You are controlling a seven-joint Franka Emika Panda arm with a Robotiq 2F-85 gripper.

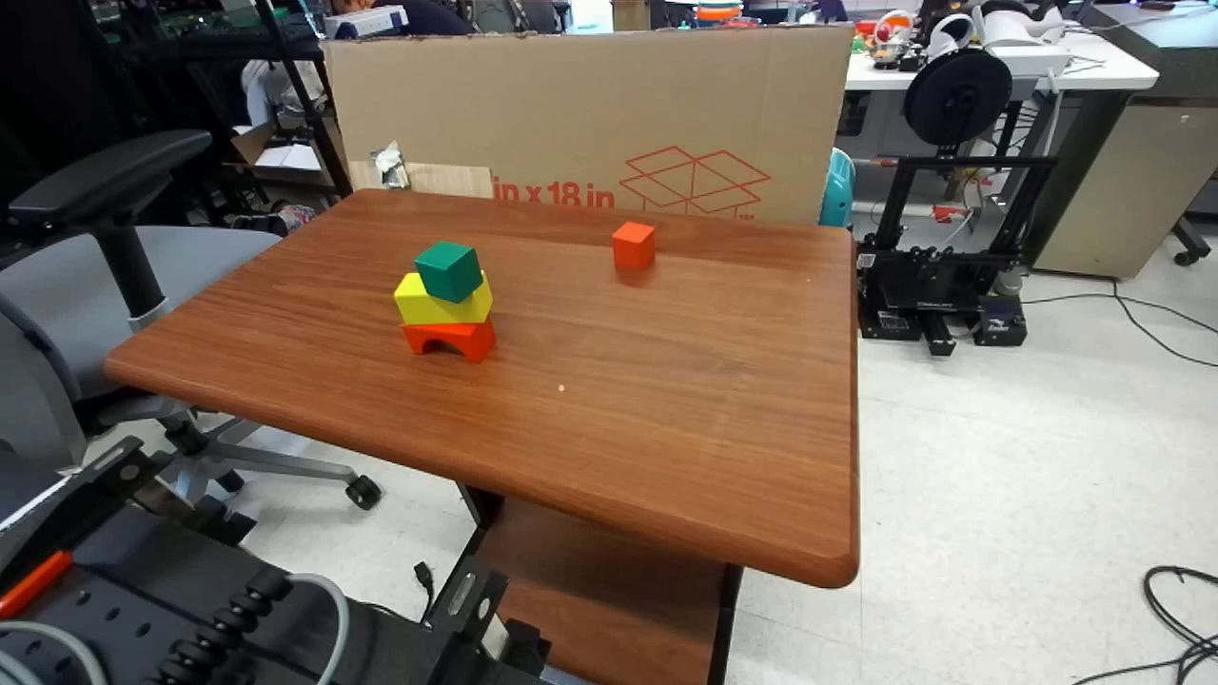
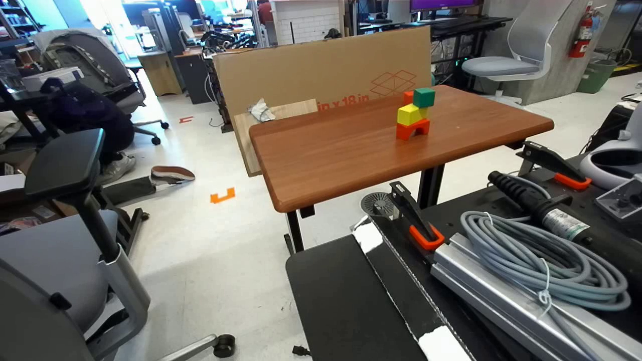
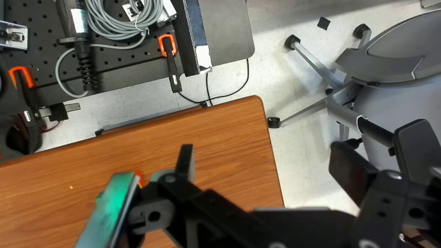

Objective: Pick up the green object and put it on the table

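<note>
Yellow block [image 1: 433, 309] sits atop the red arch [image 1: 471, 339], orange cube [image 1: 634, 246] stands well apart, cardboard [image 1: 571, 105] rises tall behind! Over on the floor [image 1: 990, 457], there's a black 3D printer [image 1: 913, 285], and in an exterior view, gray cable [image 2: 567, 286] lies coiled near an orange-handled clamp [image 2: 419, 215].

Room fittings, as I log them

Floor [image 1: 990, 457]: pale, glossy, bearing an orange mark [image 2: 222, 198]. I count one grey swivel chair [image 1: 205, 257] with black armrest [image 1: 114, 176]; a further grey chair [image 2: 504, 67] before a grey wall [image 2: 562, 82]; one red fire extinguisher [image 2: 582, 35]; one green bin [image 2: 597, 77]; one white-topped desk [image 1: 1125, 71]; one upright cardboard panel [image 1: 571, 105]. Bluish-white glare [image 2: 113, 20] behind.
</note>
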